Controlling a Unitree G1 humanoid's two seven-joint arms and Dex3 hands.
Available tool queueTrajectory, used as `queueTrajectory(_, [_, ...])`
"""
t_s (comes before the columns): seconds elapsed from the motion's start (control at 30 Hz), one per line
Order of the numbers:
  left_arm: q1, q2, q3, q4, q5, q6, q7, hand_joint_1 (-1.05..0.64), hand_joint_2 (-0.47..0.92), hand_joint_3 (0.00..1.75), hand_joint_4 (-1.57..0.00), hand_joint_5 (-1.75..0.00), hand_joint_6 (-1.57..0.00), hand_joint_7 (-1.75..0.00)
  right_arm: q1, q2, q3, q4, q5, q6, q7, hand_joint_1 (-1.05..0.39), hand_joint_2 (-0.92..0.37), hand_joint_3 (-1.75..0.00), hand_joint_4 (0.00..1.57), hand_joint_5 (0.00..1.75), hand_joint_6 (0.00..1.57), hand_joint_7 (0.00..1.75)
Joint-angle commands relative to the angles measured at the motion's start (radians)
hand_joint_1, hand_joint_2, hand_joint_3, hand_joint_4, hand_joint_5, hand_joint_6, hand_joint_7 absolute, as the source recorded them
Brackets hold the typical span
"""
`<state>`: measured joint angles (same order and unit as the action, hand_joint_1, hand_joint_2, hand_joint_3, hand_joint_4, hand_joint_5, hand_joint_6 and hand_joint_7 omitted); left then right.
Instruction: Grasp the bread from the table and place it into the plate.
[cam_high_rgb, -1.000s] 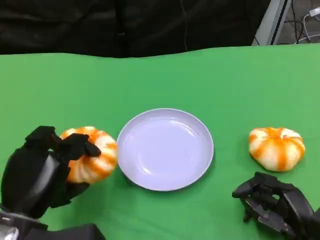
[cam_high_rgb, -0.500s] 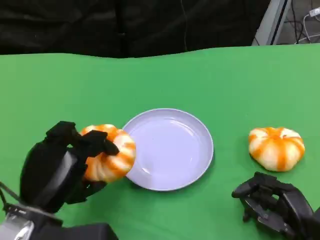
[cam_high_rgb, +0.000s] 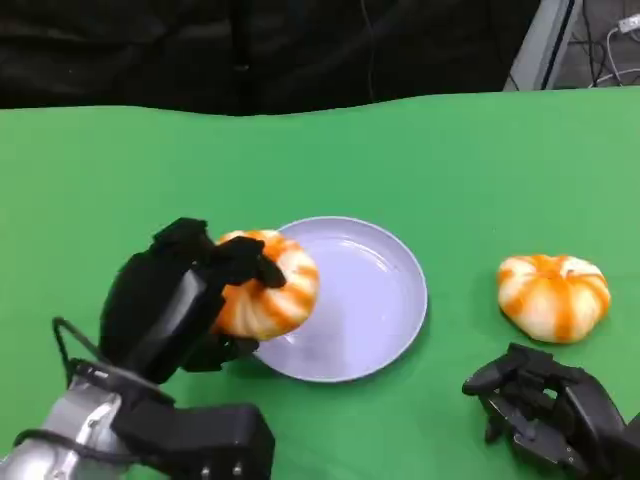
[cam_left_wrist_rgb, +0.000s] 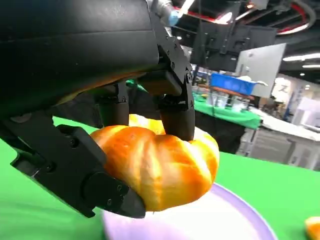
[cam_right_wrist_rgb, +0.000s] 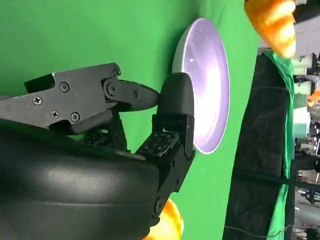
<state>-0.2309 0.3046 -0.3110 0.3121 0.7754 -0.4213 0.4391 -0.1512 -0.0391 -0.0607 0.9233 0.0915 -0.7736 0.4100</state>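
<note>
Black fingers of the left hand (cam_high_rgb: 185, 300) wrap the orange-striped bread (cam_high_rgb: 265, 285), holding it lifted over the near-left rim of the pale plate (cam_high_rgb: 385, 300). To finish well, I'd carry it toward the plate's middle and lower it before letting go, so it doesn't tip off the rim. The right hand (cam_high_rgb: 545, 405) rests on the green table (cam_high_rgb: 450, 170) with fingers curled in, holding nothing, near a second bun (cam_high_rgb: 553, 295).

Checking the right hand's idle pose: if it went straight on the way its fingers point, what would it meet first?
Probably the plate: the right hand has its fingers aimed at the plate's rim across bare green table. Depth is unclear.
</note>
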Motion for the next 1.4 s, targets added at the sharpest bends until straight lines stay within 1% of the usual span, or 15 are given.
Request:
queueTrajectory(0.03, [-0.072,-0.020,-0.023,0.089,-0.017,-0.036,0.005,-0.10,0.73,0.42,-0.73,-1.69,-0.85,-1.16,0.011,0.000,0.007,0.007,-0.007,0.005,-0.004,-0.27,-0.92,-0.43,0.66,1.70,0.80,0.95])
queueTrajectory(0.1, [-0.095,-0.035,-0.034,0.123,-0.016,-0.043,0.004,-0.09,0.71,0.42,-0.68,-1.73,-0.80,-1.27,0.013,0.002,0.009,0.004,-0.006,0.004,-0.004,-0.27,-0.92,-0.44,0.67,1.70,0.79,0.95])
queueTrajectory(0.17, [-0.105,-0.041,-0.038,0.141,-0.016,-0.048,0.006,-0.09,0.71,0.42,-0.67,-1.74,-0.77,-1.31,0.014,0.003,0.010,0.004,-0.004,0.003,-0.003,-0.27,-0.92,-0.44,0.67,1.71,0.79,0.95])
queueTrajectory(0.47, [-0.210,-0.095,-0.086,0.304,-0.013,-0.079,0.018,-0.09,0.72,0.40,-0.64,-1.75,-0.73,-1.39,0.015,0.005,0.019,0.003,-0.011,0.003,-0.016,-0.25,-0.92,-0.46,0.68,1.72,0.79,0.96])
queueTrajectory(0.67, [-0.284,-0.130,-0.124,0.429,-0.009,-0.101,0.035,-0.09,0.74,0.36,-0.63,-1.75,-0.73,-1.35,0.014,0.007,0.022,0.004,-0.011,0.013,-0.024,-0.24,-0.92,-0.46,0.68,1.74,0.79,0.96])
queueTrajectory(0.7, [-0.297,-0.142,-0.130,0.453,-0.013,-0.102,0.032,-0.09,0.77,0.31,-0.64,-1.69,-0.78,-1.22,0.014,0.007,0.023,0.003,-0.012,0.014,-0.026,-0.24,-0.92,-0.46,0.68,1.74,0.79,0.96])
queueTrajectory(0.77, [-0.313,-0.155,-0.137,0.485,-0.017,-0.106,0.033,-0.10,0.81,0.24,-0.64,-1.67,-0.81,-1.15,0.014,0.007,0.025,0.002,-0.013,0.014,-0.028,-0.23,-0.92,-0.47,0.67,1.74,0.79,0.96])
queueTrajectory(1.0, [-0.361,-0.176,-0.157,0.560,-0.013,-0.110,0.037,-0.07,0.85,0.15,-0.62,-1.64,-0.82,-1.08,0.015,0.010,0.031,0.002,-0.014,0.014,-0.032,-0.22,-0.92,-0.47,0.66,1.73,0.79,0.96])
queueTrajectory(1.13, [-0.377,-0.181,-0.168,0.590,-0.010,-0.113,0.046,-0.07,0.86,0.13,-0.62,-1.64,-0.83,-1.07,0.017,0.010,0.034,0.000,-0.016,0.014,-0.037,-0.22,-0.92,-0.47,0.66,1.73,0.79,0.96])
queueTrajectory(1.2, [-0.394,-0.187,-0.181,0.625,-0.001,-0.114,0.054,-0.06,0.89,0.10,-0.59,-1.69,-0.77,-1.19,0.020,0.010,0.035,-0.005,-0.016,0.016,-0.039,-0.24,-0.92,-0.46,0.66,1.74,0.79,0.95])
queueTrajectory(1.23, [-0.403,-0.189,-0.186,0.643,0.001,-0.111,0.052,-0.06,0.89,0.09,-0.58,-1.71,-0.76,-1.21,0.019,0.010,0.035,-0.002,-0.017,0.013,-0.040,-0.24,-0.92,-0.46,0.66,1.74,0.79,0.95])
queueTrajectory(1.27, [-0.410,-0.190,-0.189,0.657,0.001,-0.112,0.053,-0.07,0.90,0.08,-0.56,-1.71,-0.76,-1.18,0.018,0.011,0.035,0.001,-0.017,0.008,-0.040,-0.24,-0.92,-0.46,0.66,1.74,0.79,0.95])
queueTrajectory(1.33, [-0.420,-0.190,-0.194,0.678,-0.002,-0.109,0.050,-0.10,0.91,0.04,-0.56,-1.65,-0.81,-0.95,0.016,0.011,0.035,0.006,-0.018,0.001,-0.041,-0.24,-0.92,-0.45,0.66,1.74,0.80,0.95])
queueTrajectory(1.37, [-0.424,-0.190,-0.196,0.689,-0.006,-0.110,0.045,-0.12,0.91,0.02,-0.60,-1.54,-0.90,-0.69,0.015,0.012,0.035,0.006,-0.018,0.001,-0.043,-0.25,-0.92,-0.45,0.66,1.74,0.80,0.96])
queueTrajectory(1.4, [-0.428,-0.189,-0.197,0.697,-0.008,-0.110,0.041,-0.15,0.91,0.01,-0.68,-1.24,-0.99,-0.37,0.015,0.012,0.035,0.006,-0.018,0.002,-0.044,-0.25,-0.92,-0.45,0.67,1.74,0.80,0.96])
